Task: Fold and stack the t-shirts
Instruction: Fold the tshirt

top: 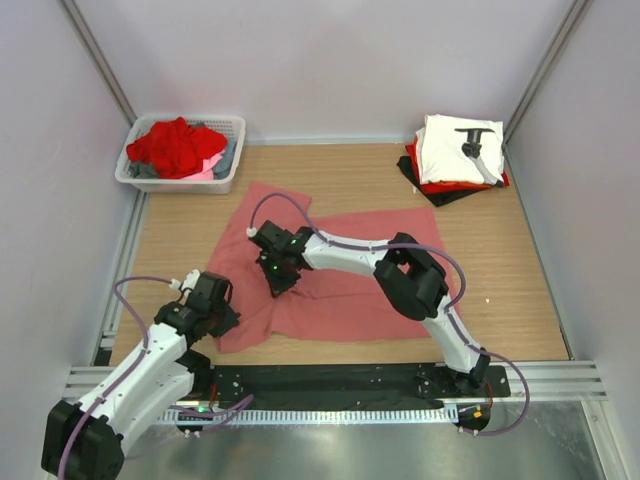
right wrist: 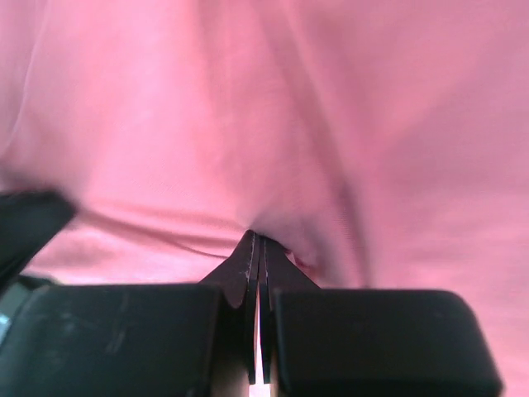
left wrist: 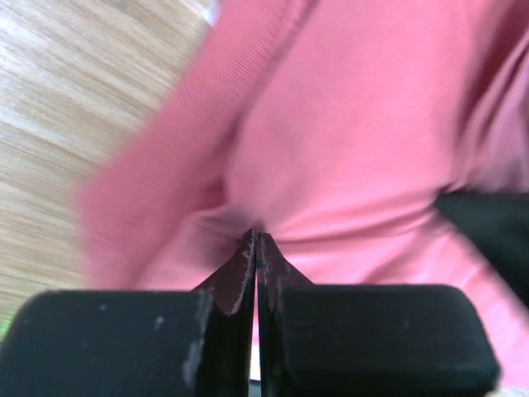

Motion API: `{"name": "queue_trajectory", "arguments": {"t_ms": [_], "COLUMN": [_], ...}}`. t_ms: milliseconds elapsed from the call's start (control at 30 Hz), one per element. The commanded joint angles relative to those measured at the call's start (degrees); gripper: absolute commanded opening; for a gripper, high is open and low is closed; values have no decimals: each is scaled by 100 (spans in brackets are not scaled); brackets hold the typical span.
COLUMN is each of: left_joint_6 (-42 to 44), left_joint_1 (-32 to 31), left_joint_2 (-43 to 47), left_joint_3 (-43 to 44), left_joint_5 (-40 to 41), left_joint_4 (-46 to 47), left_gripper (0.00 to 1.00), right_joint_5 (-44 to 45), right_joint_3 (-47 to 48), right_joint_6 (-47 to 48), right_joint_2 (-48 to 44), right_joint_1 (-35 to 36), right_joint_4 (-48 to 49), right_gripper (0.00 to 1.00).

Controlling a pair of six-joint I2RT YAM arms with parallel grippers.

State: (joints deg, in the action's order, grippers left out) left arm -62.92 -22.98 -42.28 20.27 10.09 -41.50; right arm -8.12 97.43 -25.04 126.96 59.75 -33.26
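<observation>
The large salmon-pink cloth t-shirt [top: 340,300] lies spread on the wooden bench [top: 500,270]; the left fingers [left wrist: 240,277] and right fingers [right wrist: 240,269], pressed together, apparently pinch only thin folds of it, which may slip free under tension.

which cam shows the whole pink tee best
The top external view: the large salmon-pink cloth t-shirt lies spread on the wooden table, its outline almost wholly visible. The wrist views show only blurred close-up folds pinched in the shut left pincer and right pincer.
</observation>
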Motion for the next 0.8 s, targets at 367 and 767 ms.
{"name": "queue_trajectory", "arguments": {"t_ms": [367, 767], "left_joint_6": [-133, 559], "left_joint_1": [-66, -479], "left_joint_2": [-26, -648], "left_joint_3": [12, 2249], "left_joint_5": [318, 573], "left_joint_4": [19, -973], "left_gripper": [0, 32], "right_joint_5": [671, -137], "right_joint_3": [1735, -873], "right_joint_6": [1045, 80], "right_joint_2": [-215, -2025], "right_joint_1": [-1378, -1081], "right_joint_4": [-1236, 108], "right_gripper": [2, 30]}}
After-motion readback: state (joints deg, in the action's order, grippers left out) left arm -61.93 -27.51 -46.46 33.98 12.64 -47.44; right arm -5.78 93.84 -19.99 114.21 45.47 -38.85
